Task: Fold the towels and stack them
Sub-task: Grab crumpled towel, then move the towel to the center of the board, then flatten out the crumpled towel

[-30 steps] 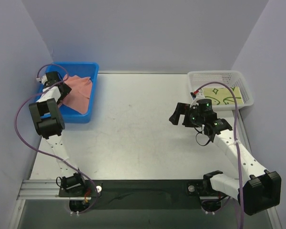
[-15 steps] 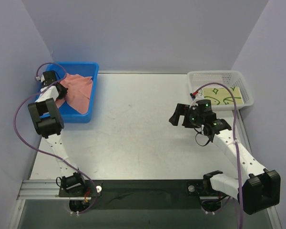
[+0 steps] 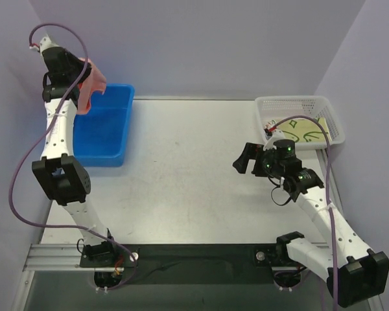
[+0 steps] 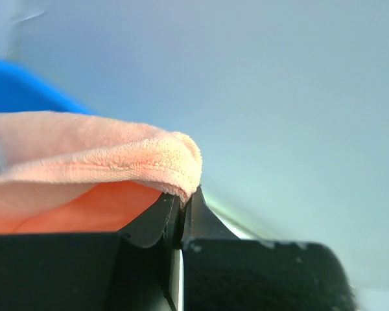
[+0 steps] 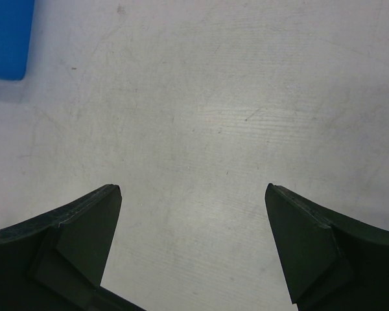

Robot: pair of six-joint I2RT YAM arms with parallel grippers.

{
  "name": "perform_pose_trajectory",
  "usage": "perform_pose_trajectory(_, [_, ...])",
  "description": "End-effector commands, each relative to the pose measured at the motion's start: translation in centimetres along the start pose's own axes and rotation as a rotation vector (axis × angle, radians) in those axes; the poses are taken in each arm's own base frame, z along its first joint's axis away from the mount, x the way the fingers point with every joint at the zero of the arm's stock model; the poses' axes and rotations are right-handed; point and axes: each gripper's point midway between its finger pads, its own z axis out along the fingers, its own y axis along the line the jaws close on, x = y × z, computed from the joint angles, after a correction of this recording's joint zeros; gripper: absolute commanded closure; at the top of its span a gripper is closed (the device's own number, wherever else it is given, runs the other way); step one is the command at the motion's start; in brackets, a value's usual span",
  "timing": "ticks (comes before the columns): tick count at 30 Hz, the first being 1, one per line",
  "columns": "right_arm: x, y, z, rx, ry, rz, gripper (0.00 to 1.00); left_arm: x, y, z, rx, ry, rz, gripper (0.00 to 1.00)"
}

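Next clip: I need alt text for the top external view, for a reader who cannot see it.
The left gripper, raised high above the blue bin, is shut on a salmon-pink towel hanging in the air. The right gripper is open over the table, near a white basket holding a pale green towel.

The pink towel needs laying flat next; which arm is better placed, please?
Left: the left end effector pinches the pink towel above the blue bin; the right end effector hangs open, empty.

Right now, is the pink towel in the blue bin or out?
Out. The left pincer is shut on the salmon-pink towel, holding it bunched above the blue bin at its far corner; the bin's floor shows bare.
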Motion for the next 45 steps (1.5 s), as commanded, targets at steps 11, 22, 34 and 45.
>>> perform_pose_trajectory(11, [-0.7,0.7,-3.7,-0.005,-0.066,-0.029,0.00,6.4,-22.3,-16.9,0.560,0.162,0.020,1.00])
perform_pose_trajectory(22, [2.4,0.4,-4.7,-0.012,0.031,-0.045,0.01,35.8,-5.8,-31.8,0.444,0.771,0.095,0.78])
perform_pose_trajectory(34, [6.5,1.1,-0.9,-0.018,0.301,-0.127,0.09,37.7,4.1,-40.0,0.351,0.908,0.220,0.21])
perform_pose_trajectory(45, [5.4,2.2,4.0,0.006,0.412,-0.320,0.27,36.9,8.0,-27.1,0.068,0.806,0.309,0.30])
